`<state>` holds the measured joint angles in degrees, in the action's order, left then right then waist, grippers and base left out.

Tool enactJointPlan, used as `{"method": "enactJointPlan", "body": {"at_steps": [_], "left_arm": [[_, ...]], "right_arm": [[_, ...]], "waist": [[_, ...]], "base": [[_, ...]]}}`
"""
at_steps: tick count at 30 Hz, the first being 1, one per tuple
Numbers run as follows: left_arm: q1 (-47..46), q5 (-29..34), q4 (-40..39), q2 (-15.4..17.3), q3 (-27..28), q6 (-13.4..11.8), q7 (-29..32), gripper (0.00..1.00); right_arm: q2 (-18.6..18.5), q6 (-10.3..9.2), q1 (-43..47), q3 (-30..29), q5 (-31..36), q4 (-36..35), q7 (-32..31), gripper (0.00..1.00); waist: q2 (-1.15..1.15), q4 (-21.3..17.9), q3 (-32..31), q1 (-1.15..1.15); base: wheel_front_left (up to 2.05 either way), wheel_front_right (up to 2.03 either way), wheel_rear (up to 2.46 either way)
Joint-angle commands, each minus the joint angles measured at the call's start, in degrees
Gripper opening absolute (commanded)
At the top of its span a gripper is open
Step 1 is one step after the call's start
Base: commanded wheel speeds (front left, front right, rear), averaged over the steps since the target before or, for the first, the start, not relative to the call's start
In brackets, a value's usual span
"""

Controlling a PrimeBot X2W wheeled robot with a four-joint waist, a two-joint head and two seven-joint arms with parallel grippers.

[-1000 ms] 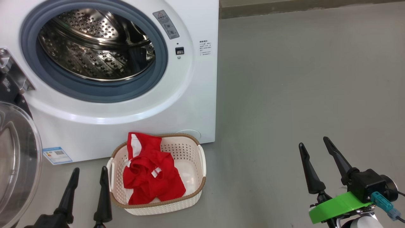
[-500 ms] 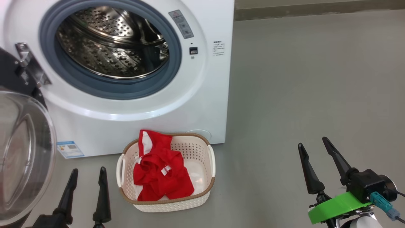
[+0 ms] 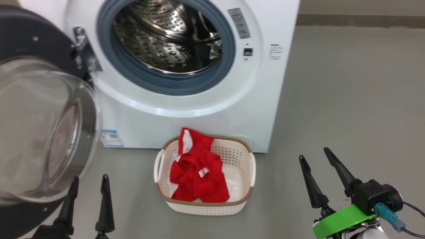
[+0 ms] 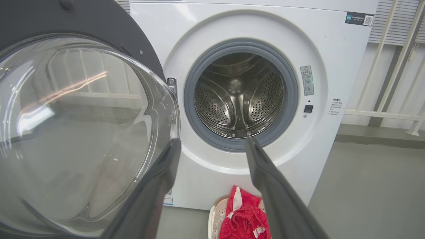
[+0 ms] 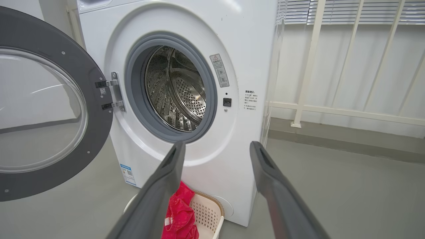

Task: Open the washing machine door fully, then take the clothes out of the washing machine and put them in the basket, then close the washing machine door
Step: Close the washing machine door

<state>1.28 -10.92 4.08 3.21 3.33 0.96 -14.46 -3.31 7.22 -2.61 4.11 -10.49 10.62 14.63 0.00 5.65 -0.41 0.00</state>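
The washing machine [image 3: 275, 99] stands white with its steel drum [image 3: 169, 43] bare. The washing machine door [image 3: 40, 126] hangs swung out to the left, its glass bowl bulging toward me, just above my left gripper [image 3: 91, 177], which is open and holds nothing. The clothes [image 3: 199, 172], red with white panels, lie in the basket [image 3: 240, 156] on the floor before the machine. My right gripper [image 3: 313, 153] is open over bare floor, right of the basket. In the left wrist view the left gripper [image 4: 212, 141] points at the drum opening beside the door [image 4: 76, 132].
Grey floor [image 3: 348, 99] stretches to the right of the machine. A low kerb [image 5: 332, 142] and a white railing [image 5: 348, 111] before a blinded wall run along behind. The open door [image 5: 96, 132] takes up the room left of the machine.
The whole head view has shifted right, so the camera has turned left and more of the door shows. Both grippers stay open. Clothes and basket lie as before.
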Motion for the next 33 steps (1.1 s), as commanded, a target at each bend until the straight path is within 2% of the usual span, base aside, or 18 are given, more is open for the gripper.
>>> {"method": "enactJointPlan", "body": {"at_steps": [1, 20, 27, 33], "left_arm": [[-1.61, -0.03, -1.78, 1.12, 1.72, -0.47, -0.08, 1.00], [-0.11, 1.52, -4.94, 1.95, 1.15, -3.61, 2.62, 1.00], [0.35, 1.86, -5.77, 1.99, 0.99, -4.83, 3.61, 1.00], [0.55, 1.25, -6.11, 1.89, 1.52, -5.61, 3.51, 1.00]], "right_arm": [[-0.11, 0.26, -2.85, 1.55, -0.36, -1.16, 0.37, 1.00], [0.04, 0.26, -3.47, 4.51, -0.29, -1.46, 0.37, 1.00], [-0.01, 0.26, -3.40, 5.38, -0.42, -1.47, 0.37, 1.00], [-0.17, 0.26, -3.48, 5.80, -0.54, -1.12, 0.37, 1.00]], "waist": [[0.00, 4.02, -0.20, 0.00], [0.00, 18.28, -1.19, 0.00], [0.00, 21.72, -1.08, 0.00], [0.00, 22.67, -1.05, 0.00]], "base": [[0.00, 0.00, 0.00], [0.00, 0.00, 0.00], [0.00, 0.00, 0.00], [0.00, 0.00, 0.00]]}}
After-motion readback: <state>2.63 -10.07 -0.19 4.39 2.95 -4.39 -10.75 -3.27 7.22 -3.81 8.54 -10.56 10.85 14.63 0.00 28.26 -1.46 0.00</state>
